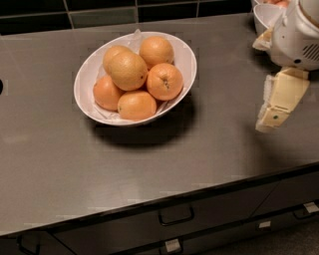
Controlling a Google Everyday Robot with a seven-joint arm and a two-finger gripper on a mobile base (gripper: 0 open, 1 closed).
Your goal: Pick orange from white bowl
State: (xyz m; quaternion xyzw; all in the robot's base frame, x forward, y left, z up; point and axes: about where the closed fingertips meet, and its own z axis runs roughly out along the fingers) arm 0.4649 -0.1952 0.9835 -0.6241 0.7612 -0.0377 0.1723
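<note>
The white bowl point(85, 82) is a wide oval dish with paper lining, standing left of centre on the dark counter. It holds several oranges. The orange point(128, 70), the largest and palest with a dull dimpled peel, lies on top, left of the middle. Smaller, deeper-orange ones lie around it point(164, 81). My gripper point(271, 117) hangs at the right side, cream-coloured and pointing down at the counter. It is well to the right of the bowl and touches nothing. Its white wrist point(299, 35) is above it.
A second, rounder white bowl point(264, 17) with red fruit stands at the back right, partly behind the wrist. A dark tiled wall point(99, 12) runs along the back. The counter's front edge point(164, 199) has drawers with handles point(175, 217) below it.
</note>
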